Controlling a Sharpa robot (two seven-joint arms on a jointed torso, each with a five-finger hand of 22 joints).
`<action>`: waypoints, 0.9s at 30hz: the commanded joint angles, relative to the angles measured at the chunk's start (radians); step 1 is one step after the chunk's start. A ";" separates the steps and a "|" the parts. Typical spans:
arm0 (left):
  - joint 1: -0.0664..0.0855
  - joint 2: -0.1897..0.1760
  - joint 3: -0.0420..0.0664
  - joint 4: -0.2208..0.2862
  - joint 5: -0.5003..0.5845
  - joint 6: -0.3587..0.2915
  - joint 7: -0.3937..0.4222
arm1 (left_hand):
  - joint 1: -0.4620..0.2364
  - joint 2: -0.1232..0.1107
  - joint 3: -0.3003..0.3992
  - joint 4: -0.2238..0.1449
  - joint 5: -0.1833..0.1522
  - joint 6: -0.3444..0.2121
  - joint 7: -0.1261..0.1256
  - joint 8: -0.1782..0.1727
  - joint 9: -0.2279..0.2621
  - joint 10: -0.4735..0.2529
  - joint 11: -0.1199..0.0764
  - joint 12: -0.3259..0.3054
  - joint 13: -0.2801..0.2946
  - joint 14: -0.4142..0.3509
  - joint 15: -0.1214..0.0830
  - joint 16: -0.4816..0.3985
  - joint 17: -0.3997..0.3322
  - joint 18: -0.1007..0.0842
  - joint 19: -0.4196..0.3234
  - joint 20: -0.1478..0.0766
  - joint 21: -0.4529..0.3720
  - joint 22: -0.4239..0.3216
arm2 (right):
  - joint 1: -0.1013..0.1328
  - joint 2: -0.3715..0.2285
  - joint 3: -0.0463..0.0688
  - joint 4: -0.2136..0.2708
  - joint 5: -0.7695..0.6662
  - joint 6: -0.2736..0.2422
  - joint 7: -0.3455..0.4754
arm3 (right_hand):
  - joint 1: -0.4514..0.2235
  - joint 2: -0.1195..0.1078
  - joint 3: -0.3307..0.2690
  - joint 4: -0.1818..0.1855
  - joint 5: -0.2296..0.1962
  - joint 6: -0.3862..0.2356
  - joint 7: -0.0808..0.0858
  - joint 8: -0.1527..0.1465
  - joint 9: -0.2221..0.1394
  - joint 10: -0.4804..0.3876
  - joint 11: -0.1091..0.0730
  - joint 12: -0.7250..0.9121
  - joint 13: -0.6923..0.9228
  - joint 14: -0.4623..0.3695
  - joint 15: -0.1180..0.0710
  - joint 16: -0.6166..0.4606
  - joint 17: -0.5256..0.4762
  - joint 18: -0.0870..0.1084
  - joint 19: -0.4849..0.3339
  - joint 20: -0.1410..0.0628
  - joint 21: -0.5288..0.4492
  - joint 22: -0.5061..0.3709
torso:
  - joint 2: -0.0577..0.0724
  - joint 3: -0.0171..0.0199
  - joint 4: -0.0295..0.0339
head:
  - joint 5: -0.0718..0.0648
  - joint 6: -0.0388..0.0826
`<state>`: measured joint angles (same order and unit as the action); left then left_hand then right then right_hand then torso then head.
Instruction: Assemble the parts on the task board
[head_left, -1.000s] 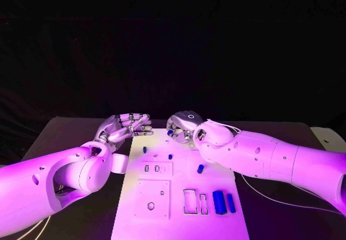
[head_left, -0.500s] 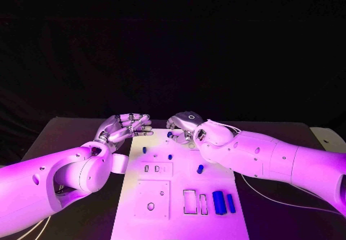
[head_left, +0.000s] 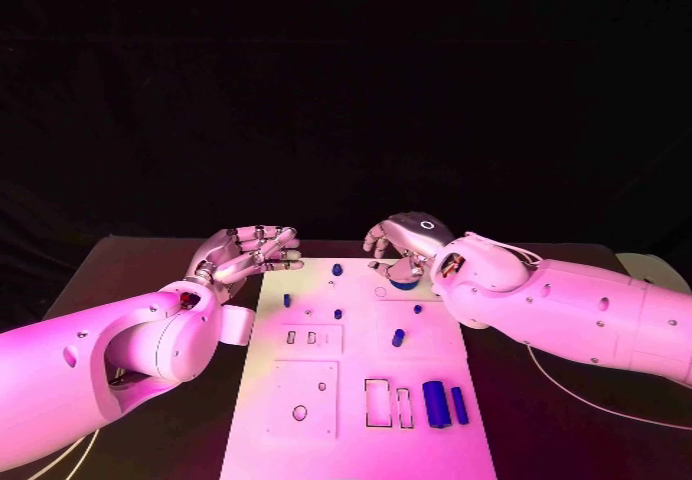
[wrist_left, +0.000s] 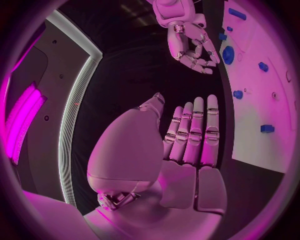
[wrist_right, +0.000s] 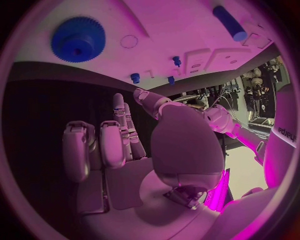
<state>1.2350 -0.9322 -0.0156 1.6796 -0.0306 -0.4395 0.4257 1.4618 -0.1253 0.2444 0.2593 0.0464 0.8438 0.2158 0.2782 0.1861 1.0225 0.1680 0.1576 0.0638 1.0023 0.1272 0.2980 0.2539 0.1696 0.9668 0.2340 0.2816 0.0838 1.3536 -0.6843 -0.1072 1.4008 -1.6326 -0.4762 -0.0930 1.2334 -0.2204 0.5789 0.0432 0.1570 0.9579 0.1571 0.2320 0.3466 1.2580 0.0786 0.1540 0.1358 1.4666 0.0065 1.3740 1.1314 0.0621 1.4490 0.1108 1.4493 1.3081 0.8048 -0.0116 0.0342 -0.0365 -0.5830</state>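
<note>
Left hand (head_left: 248, 252) hovers just off the far-left corner of the white task board (head_left: 361, 400), palm sideways, its fingers (wrist_left: 190, 135) straight, side by side and holding nothing. The right hand (head_left: 408, 245) hangs over the far-right part of the board with its fingers curled loosely downward; the right wrist view shows those fingers (wrist_right: 106, 145) bent in with nothing between them. Directly under that hand, a round blue gear (wrist_right: 78, 39) lies flat on the board near its far edge, and the head view shows just a sliver of it below the fingers. The board lies lengthwise down the middle of the black table (head_left: 144, 270). On its far half stand several small blue parts: one peg (head_left: 338, 269) near the far edge, a second peg (head_left: 287, 299) toward the left side, a small stud (head_left: 418, 309) on the right, and a short upright cylinder (head_left: 400, 338) nearer the middle. At the near right lie two long blue bars side by side, a wider bar (head_left: 436, 404) and a thinner bar (head_left: 460, 405) to its right. Just left of them are two empty rectangular slots (head_left: 379, 402). A raised square plate (head_left: 306, 397) with an oval hole occupies the near left of the board.
</note>
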 joint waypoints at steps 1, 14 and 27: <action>0.003 0.000 0.001 -0.002 -0.004 0.027 0.012 | 0.002 -0.005 -0.001 0.004 0.005 0.000 0.007 -0.005 -0.001 0.008 0.002 -0.006 0.002 -0.006 -0.001 -0.006 0.001 0.014 0.004 0.000 -0.006 -0.001 | 0.014 -0.055 0.003 0.048 0.099 0.063 -0.006 | -0.027 -0.037 -0.029 0.019 0.006 -0.012 -0.005 -0.007 0.000 0.050 -0.009 0.024 0.024 0.029 -0.012 0.011 0.010 -0.020 0.007 -0.006 0.007 0.092 | -0.004 0.0005 -0.0055 | -0.004 -0.002; 0.004 0.003 0.001 -0.013 -0.004 0.028 0.013 | 0.004 -0.005 -0.001 0.004 0.005 0.001 0.007 -0.006 -0.001 0.010 0.001 -0.011 0.002 -0.009 -0.001 -0.010 0.002 0.016 0.014 -0.002 -0.002 -0.001 | 0.029 -0.162 0.004 0.073 0.189 0.252 -0.045 | 0.075 0.005 -0.339 0.155 0.060 -0.131 -0.011 0.089 0.061 0.022 -0.019 0.924 0.941 0.059 -0.019 0.109 0.195 -0.035 0.049 -0.015 0.047 0.164 | -0.003 0.0012 -0.0075 | -0.012 -0.004; 0.004 0.006 0.001 -0.018 -0.004 0.030 0.013 | 0.004 -0.004 0.000 0.004 0.005 0.001 0.007 -0.006 -0.001 0.012 0.001 -0.014 0.002 -0.010 -0.001 -0.012 0.003 0.016 0.022 -0.004 0.002 0.000 | 0.007 -0.088 -0.002 -0.023 0.196 0.245 -0.069 | 0.135 0.020 -0.395 0.213 0.073 -0.179 0.002 0.119 0.068 0.076 -0.004 1.101 1.117 0.068 -0.005 0.136 0.256 -0.038 0.057 -0.002 0.054 0.178 | -0.002 -0.0002 -0.0024 | -0.015 -0.006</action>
<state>1.2377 -0.9285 -0.0155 1.6612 -0.0305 -0.4296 0.4274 1.4618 -0.1253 0.2444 0.2593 0.0464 0.8438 0.2158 0.2782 0.1862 1.0262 0.1717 0.1472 0.0646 1.0023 0.1272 0.2923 0.2559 0.1697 0.9819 0.2310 0.2816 0.0839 1.3621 -0.7783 -0.1091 1.3870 -1.4452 -0.2495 -0.1428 1.3610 -0.2002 0.1847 0.2524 0.2268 0.7855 0.1610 0.3448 0.4131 1.3378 0.0750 1.2563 1.2534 1.4647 -0.0053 1.5038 1.3082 0.0292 1.4663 0.1006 1.5075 1.3077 0.8025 -0.0112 0.0309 -0.0526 -0.5889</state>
